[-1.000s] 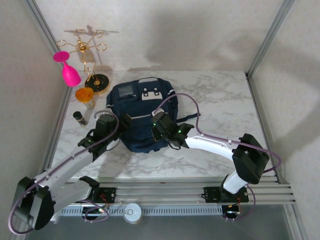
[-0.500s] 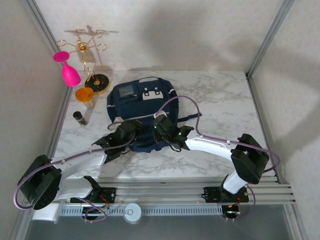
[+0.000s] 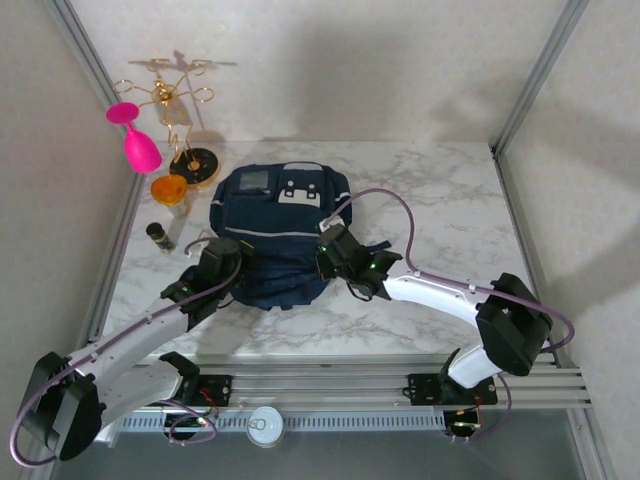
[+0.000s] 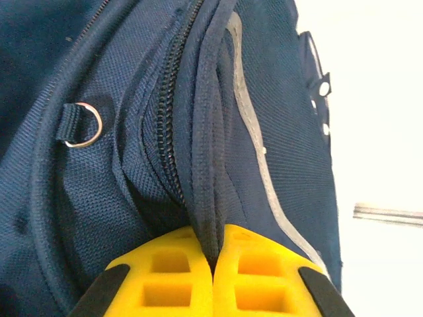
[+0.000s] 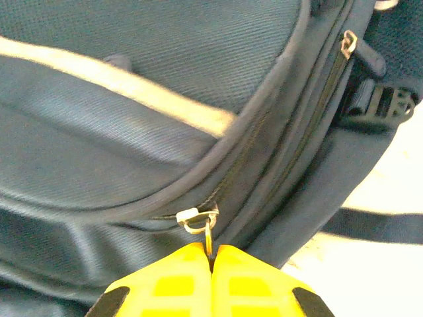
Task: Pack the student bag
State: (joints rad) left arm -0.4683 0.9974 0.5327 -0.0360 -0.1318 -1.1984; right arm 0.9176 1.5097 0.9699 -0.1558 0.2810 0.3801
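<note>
The student bag (image 3: 275, 225), navy blue with pale grey stripes, lies flat in the middle of the marble table. My left gripper (image 3: 232, 262) is at its near left side, shut on a fold of the bag's fabric (image 4: 208, 218) beside the zip, pinched between the yellow fingers (image 4: 168, 277). My right gripper (image 3: 328, 258) is at the bag's near right side, shut on the metal zip pull (image 5: 209, 241), which hangs from a small ring (image 5: 197, 221) on the zip. The bag (image 5: 152, 99) looks blurred in the right wrist view.
At the back left stand a gold wire rack (image 3: 175, 110), a pink goblet (image 3: 138, 140), an orange cup (image 3: 170, 190) and a small dark cylinder (image 3: 160, 237). A metal frame post (image 3: 530, 80) rises at the right. A white round tin (image 3: 266, 425) sits below the rail.
My left gripper has closed onto the bag's fabric at its near left side. The right gripper has shifted right and away with the zip pull; the bag has spread and shifted slightly.
</note>
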